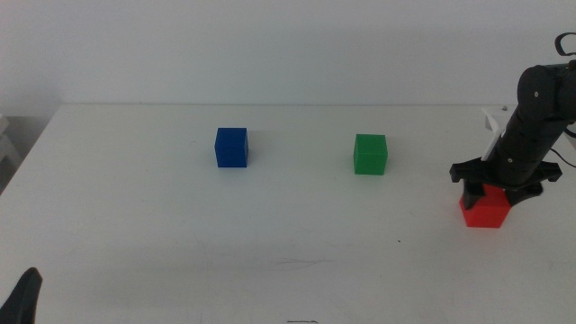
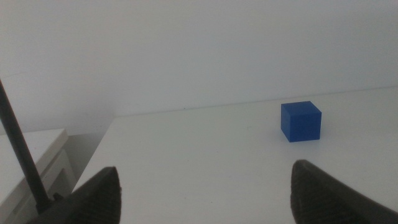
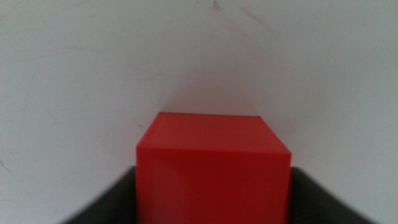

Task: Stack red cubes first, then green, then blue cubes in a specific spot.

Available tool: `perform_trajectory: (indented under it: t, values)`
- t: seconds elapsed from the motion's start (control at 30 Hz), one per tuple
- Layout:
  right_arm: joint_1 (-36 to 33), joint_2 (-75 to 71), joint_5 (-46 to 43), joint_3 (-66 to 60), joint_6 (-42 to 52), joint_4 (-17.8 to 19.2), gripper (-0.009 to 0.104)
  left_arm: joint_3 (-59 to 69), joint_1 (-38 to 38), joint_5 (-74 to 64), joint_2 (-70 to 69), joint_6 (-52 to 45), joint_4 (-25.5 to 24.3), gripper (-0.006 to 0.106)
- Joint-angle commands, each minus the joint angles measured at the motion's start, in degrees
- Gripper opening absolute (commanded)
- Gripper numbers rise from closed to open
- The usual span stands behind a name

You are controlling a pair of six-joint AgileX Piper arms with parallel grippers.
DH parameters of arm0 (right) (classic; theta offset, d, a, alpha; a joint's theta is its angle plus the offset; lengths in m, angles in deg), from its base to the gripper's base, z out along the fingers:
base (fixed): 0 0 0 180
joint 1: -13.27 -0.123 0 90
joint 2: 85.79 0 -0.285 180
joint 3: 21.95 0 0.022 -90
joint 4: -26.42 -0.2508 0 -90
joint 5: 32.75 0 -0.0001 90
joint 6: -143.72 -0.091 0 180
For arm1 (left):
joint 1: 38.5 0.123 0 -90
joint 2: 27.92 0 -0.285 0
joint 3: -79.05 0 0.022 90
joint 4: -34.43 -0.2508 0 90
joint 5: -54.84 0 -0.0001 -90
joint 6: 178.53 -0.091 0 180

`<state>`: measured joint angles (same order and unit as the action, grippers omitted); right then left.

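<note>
- Jaws of the right gripper point(image 1: 493, 191) stand on either side of the small matte bright-red cube point(image 1: 487, 211) at the table's right side; in the right wrist view the red cube point(image 3: 213, 167) fills the gap, both dark jaws pressed against its flanks — we read this as pinching it, with the cube seemingly resting on the white tabletop point(image 1: 288, 261).
- We judge the first step to be in hand: the red cube is gripped but not yet carried to the stacking place, which carries no mark that we can see.
- The next move, in our view, calls for a straight lift without loosening the pinch, a carry toward the chosen bare patch, and a flat, square set-down, since this cube must bear the other two.
- Moving outward, the small matte green cube point(image 1: 370, 154) sits near the red one toward the table's middle, apart from it and untouched.
- Farther on stands the small matte deep-blue cube point(image 1: 231, 147), well apart from the green; the left wrist view shows it too point(image 2: 301, 121), alone on the surface.
- The left gripper point(image 2: 205, 190) waits at the table's near left corner — jaws spread wide, nothing between them.
- Our count: one red cube, one green, one blue; two grippers, one at work.
</note>
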<state>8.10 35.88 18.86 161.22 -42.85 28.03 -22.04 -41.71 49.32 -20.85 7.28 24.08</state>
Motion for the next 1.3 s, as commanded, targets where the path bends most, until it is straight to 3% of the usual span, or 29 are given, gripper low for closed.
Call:
perform_trajectory:
  t: [0.0,0.07,0.1,0.2,0.3,0.4,0.73,1.03,1.27]
  values:
    - [0.14,-2.87,-1.29,1.84,0.52,0.84,0.029,-0.19,0.0,4.4,-1.19,0.1,-0.08,0.094]
    - [-0.38,-3.3,-0.86,1.84,0.52,1.2,0.002,-0.19,0.0,4.4,-1.19,0.1,-0.08,0.094]
    - [-0.93,-3.96,-0.11,1.84,0.45,1.44,-0.001,-0.19,0.0,4.4,-1.19,0.1,-0.08,0.094]
    - [-4.22,-6.88,1.91,1.84,-2.87,2.63,-0.001,-0.19,0.0,4.4,-1.19,0.1,-0.08,0.094]
    - [-9.14,-9.64,3.66,1.84,-11.87,4.57,-0.001,-0.19,0.0,4.4,-1.19,0.1,-0.08,0.094]
    - [-13.99,-10.73,6.5,2.33,-20.67,4.52,-0.001,-0.19,0.0,4.4,-1.19,0.14,-0.08,0.094]
    - [-29.2,-6.9,8.09,8.66,-32.45,4.37,-0.001,-0.19,0.0,4.4,-1.19,0.14,-0.08,0.094]
    - [-35.91,2.82,12.81,21.51,-34.9,3.56,-0.001,-0.19,0.0,4.4,-1.19,0.14,-0.08,0.094]
    - [-37.47,6.03,11.44,23.12,-35.14,1.66,-0.001,-0.19,0.0,4.4,-1.19,0.14,-0.08,0.094]
